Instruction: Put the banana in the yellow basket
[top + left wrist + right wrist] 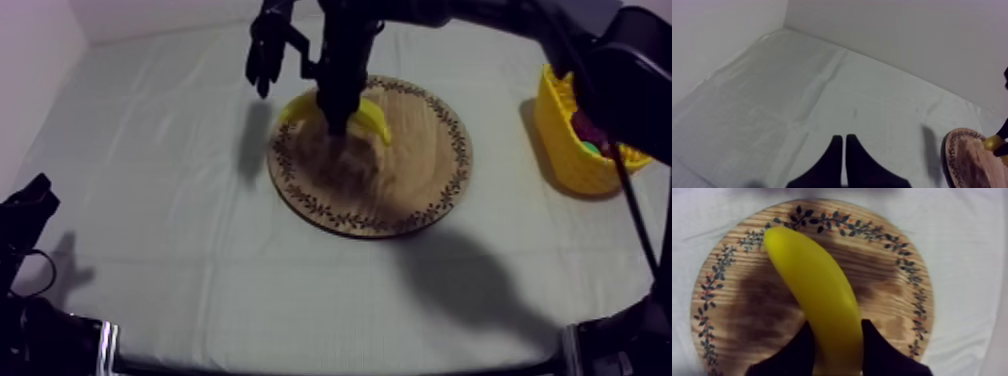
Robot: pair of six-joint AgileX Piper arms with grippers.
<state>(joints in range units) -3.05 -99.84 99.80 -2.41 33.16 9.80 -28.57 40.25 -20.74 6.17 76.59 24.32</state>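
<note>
Top view: the right tool [336, 122] reaches down over the far left part of the round wooden board [420, 185]. Its two black fingers are closed around the banana [376, 120], over the board's plain inner wood. The yellow basket [570, 150] stands well apart at the right edge of the table [180, 250]. The left tool [28, 205] sits low at the near left, fingers pressed together, holding nothing.

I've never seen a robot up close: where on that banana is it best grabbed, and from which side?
Probably across its narrow width, near the middle, from straight above. The banana is held just above the board; the right gripper straddles it just so.
</note>
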